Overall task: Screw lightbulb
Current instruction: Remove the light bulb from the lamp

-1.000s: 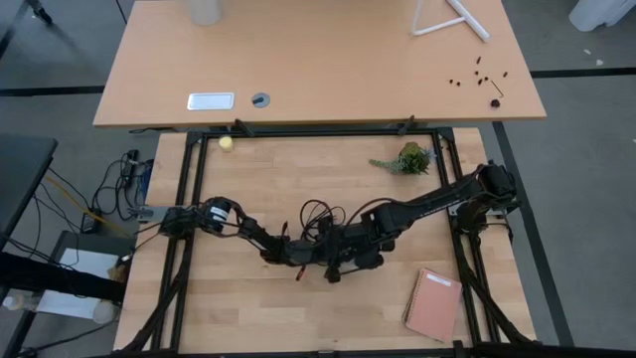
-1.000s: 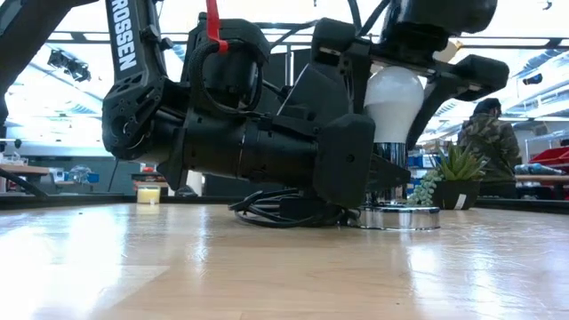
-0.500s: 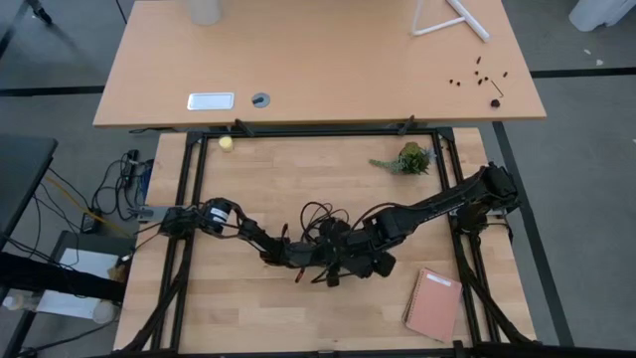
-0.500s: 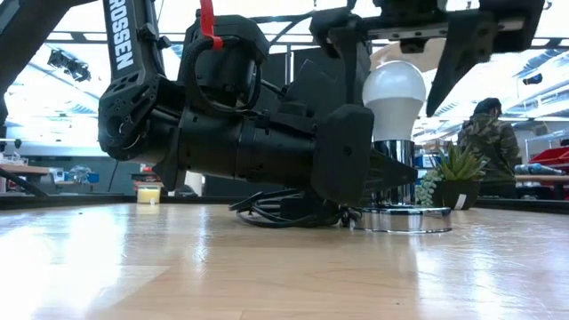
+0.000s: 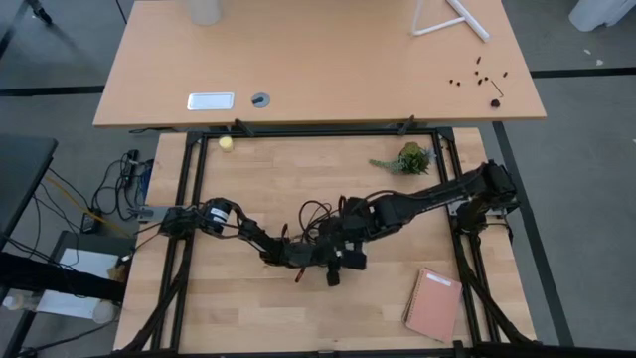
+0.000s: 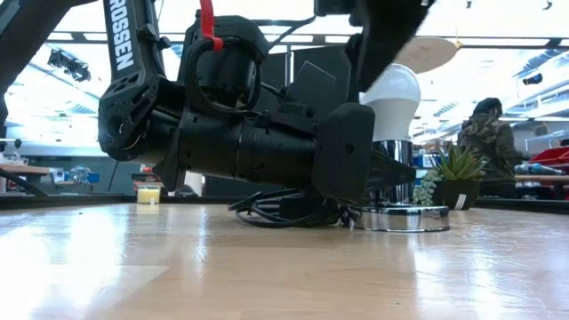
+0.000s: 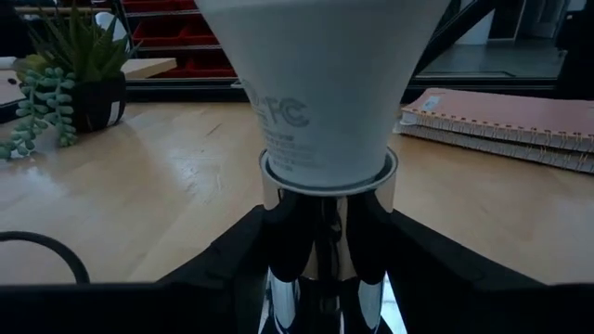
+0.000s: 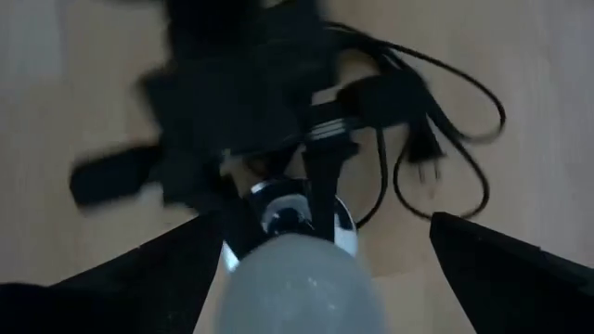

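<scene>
The white lightbulb (image 6: 392,92) stands upright in a chrome socket (image 6: 388,171), whose round base disc (image 6: 404,217) rests on the wooden table. My left gripper (image 7: 320,274) lies level at table height and is shut on the socket below the bulb (image 7: 320,83). My right gripper (image 8: 325,269) hangs open over the bulb (image 8: 297,292), pointing steeply down. Its fingers (image 8: 158,269) stand wide on either side of the bulb without touching it. In the high view my right gripper (image 5: 346,249) hides the bulb. My left gripper pinches the socket's chrome stem (image 7: 320,232) between its two fingers (image 7: 243,255), just under the collar where the bulb sits. The fingers come in level, across the upright stem. The socket stands upright with its base disc on the table.
The socket's black cord (image 8: 436,121) lies looped on the table behind the socket. A pink notebook (image 5: 433,303) lies at the near right, and a small potted plant (image 5: 405,159) stands at the far right. A person (image 6: 487,133) stands in the room beyond the table.
My right gripper has let go of the bulb and opened wide. It has risen clear of the bulb's top and rolled about a quarter turn. The bulb stays upright in the socket.
</scene>
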